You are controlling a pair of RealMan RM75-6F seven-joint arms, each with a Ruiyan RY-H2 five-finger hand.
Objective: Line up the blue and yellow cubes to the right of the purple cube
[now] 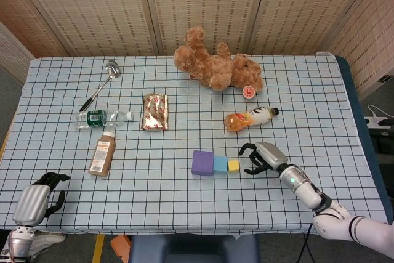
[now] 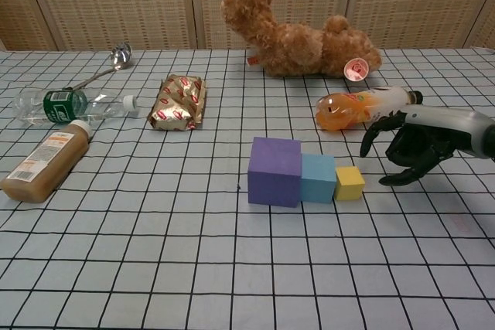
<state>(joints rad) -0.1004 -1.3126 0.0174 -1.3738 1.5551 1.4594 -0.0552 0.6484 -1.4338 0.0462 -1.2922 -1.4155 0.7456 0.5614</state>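
Observation:
The purple cube (image 1: 202, 162) (image 2: 274, 171), the smaller blue cube (image 1: 220, 164) (image 2: 318, 178) and the little yellow cube (image 1: 233, 165) (image 2: 349, 183) sit in a touching row left to right on the checked tablecloth. My right hand (image 1: 261, 157) (image 2: 415, 147) hovers just right of the yellow cube, fingers spread, holding nothing and clear of the cube. My left hand (image 1: 37, 196) rests at the table's front left corner with its fingers curled in, empty; the chest view does not show it.
An orange juice bottle (image 1: 249, 117) (image 2: 360, 107) lies just behind my right hand. A teddy bear (image 1: 215, 66), a foil snack pack (image 1: 156, 111), a water bottle (image 1: 101, 117), a brown bottle (image 1: 102, 155) and a ladle (image 1: 103, 82) lie further back and left.

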